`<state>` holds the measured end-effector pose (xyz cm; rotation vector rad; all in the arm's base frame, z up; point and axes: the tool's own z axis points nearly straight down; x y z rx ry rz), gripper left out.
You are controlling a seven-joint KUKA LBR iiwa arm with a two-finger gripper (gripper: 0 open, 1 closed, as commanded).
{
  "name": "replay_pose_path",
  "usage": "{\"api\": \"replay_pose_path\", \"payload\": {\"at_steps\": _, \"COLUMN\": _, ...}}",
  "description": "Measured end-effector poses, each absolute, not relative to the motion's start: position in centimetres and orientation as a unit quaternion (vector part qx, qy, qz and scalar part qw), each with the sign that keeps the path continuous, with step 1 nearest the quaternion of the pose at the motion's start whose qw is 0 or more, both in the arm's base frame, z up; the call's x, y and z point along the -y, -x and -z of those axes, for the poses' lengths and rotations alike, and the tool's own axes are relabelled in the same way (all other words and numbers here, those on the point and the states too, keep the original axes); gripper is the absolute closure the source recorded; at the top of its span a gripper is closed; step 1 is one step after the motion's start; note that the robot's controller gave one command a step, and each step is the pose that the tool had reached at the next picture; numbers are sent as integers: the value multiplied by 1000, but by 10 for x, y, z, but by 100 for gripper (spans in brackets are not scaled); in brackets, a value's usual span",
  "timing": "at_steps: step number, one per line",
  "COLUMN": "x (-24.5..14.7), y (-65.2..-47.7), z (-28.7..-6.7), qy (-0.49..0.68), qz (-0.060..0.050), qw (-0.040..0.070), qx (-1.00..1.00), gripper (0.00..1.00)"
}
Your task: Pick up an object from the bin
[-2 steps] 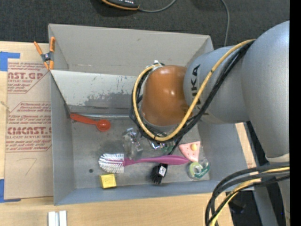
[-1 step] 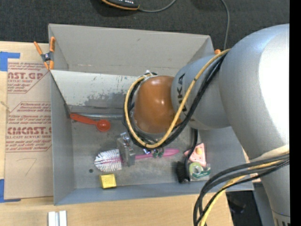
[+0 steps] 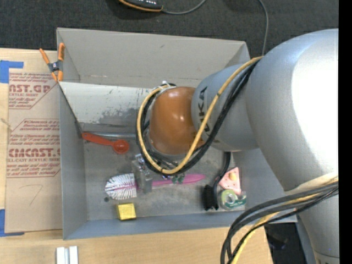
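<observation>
Now, gripper (image 3: 144,176): low over the brush (image 3: 122,187) neck, near the bin (image 3: 71,147) front wall; spread or pressed together, cannot tell.
Risk: the thin pink handle could slip or pivot out.

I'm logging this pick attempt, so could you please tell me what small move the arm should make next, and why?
Probably lower straight down a little: the gripper hangs right over the brush, where its white bristles meet the pink handle; the yellow block lies apart.
</observation>
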<state>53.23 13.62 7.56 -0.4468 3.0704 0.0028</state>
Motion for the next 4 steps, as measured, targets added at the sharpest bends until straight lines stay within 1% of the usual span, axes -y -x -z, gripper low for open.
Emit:
{"api": "replay_pose_path", "payload": {"at_steps": 1, "x": -143, "y": -513, "z": -75, "qy": 201, "qz": -4, "qw": 28, "qx": -979, "gripper": 100}}
{"api": "replay_pose_path", "payload": {"at_steps": 2, "x": -179, "y": -540, "z": -72, "qy": 137, "qz": -5, "qw": 26, "qx": -990, "gripper": 0}}
{"api": "replay_pose_path", "payload": {"at_steps": 3, "x": -178, "y": -539, "z": -72, "qy": 136, "qz": -5, "qw": 25, "qx": -990, "gripper": 0}}
{"api": "replay_pose_path", "payload": {"at_steps": 4, "x": -177, "y": -537, "z": -72, "qy": 141, "qz": -5, "qw": 26, "qx": -990, "gripper": 0}}
